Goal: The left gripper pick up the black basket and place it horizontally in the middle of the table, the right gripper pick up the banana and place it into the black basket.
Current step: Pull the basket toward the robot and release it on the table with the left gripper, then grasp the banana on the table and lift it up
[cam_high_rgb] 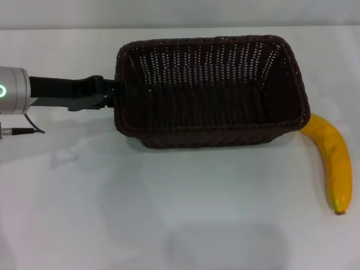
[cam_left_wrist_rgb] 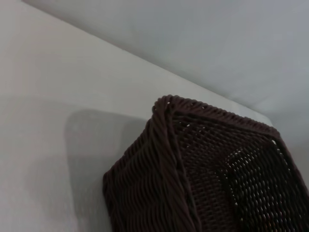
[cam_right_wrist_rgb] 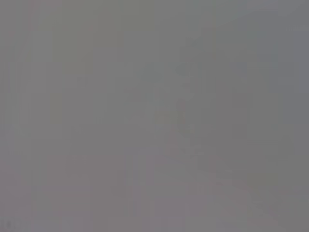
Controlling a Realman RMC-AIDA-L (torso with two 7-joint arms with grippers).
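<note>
On the white table [cam_high_rgb: 169, 225], the left gripper [cam_high_rgb: 112, 93] is part open by the black basket's left rim, not holding it, with the banana [cam_high_rgb: 334, 163] touching the basket's right corner.

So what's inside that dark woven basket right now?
Nothing shows inside the black basket: only its woven floor and walls. The near wall hides a strip of the floor. The banana lies outside on the table, at the basket's right end.
</note>
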